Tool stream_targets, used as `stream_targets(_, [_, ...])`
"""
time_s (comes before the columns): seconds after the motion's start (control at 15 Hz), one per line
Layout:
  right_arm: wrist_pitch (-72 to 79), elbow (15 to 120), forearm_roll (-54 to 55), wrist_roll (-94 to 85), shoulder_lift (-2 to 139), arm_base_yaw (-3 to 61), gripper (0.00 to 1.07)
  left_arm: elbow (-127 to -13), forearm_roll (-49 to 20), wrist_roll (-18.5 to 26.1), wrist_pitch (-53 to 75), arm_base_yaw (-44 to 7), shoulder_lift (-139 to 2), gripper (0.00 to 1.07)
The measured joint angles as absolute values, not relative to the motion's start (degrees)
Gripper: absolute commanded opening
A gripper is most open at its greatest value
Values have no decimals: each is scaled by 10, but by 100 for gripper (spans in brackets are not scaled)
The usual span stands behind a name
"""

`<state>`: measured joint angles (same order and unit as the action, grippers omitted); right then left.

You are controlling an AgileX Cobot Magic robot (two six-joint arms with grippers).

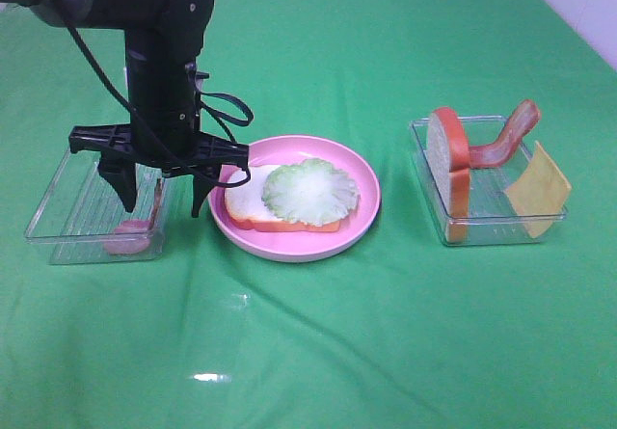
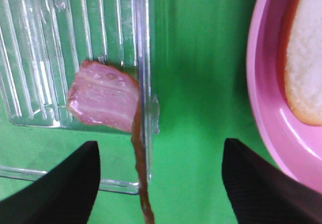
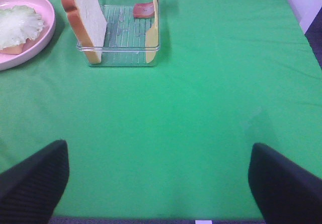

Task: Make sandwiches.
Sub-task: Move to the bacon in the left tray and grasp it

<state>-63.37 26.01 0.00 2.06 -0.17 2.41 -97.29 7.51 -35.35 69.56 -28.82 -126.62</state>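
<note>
Green cloth [image 1: 308, 352] covers the whole table; items listed from my left to my right.

1. Left tray [image 1: 58, 227], clear plastic. Holds one bacon strip [image 1: 135, 236], curled: one end flat on the ribbed floor, the other rising along the wall on the plate's side.
2. My left gripper [image 1: 164, 207], hanging over that wall. Fingers spread, one on each side of the bacon strip [image 2: 103, 100]; neither pad touches it, nothing pinched.
3. Pink plate [image 1: 357, 227], just beside the left tray. Carries the sandwich so far: a bread slice [image 1: 246, 207] lying flat, with pale green lettuce [image 1: 308, 190] on top of it.
4. Right tray [image 1: 492, 228], clear plastic, well apart from the plate. Contains an upright bread slice [image 1: 448, 159] at the plate-side wall, a second bacon strip [image 1: 511, 135] leaning up over the far rim, and a yellow cheese square [image 1: 538, 190] propped against the opposite wall.
5. My right gripper [image 3: 158, 151], above bare cloth, away from the right tray. Fingers wide apart, holding nothing.
</note>
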Motion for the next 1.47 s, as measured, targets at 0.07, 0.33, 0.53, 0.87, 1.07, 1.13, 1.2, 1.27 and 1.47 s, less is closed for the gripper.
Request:
stream_targets(0.07, [-634,260,0,21,-2,24,94,-973,76,-354,696,-288,-1266,56])
stream_targets(0.33, [-634,260,0,21,-2,24,94,-973,77,-355,696,-288,-1266,27])
stream_targets(0.53, [-634,260,0,21,-2,24,94,-973,77,-356,696,-288,-1266,20])
stream_targets(0.87, [-634,260,0,21,-2,24,94,-973,80,-356,696,-288,-1266,10])
stream_targets(1.07, [-634,260,0,21,-2,24,94,-973,81,-356,696,-288,-1266,10])
stream_targets(1.13, [-634,260,0,21,-2,24,94,-973,81,-356,696,-288,-1266,10])
stream_targets(1.2, [-634,260,0,21,-2,24,94,-973,81,-356,696,-288,-1265,10])
stream_targets(1.27, [-634,260,0,21,-2,24,94,-973,81,-356,696,-288,-1263,10])
stream_targets(1.47, [-634,260,0,21,-2,24,94,-973,81,-356,696,-288,-1245,8])
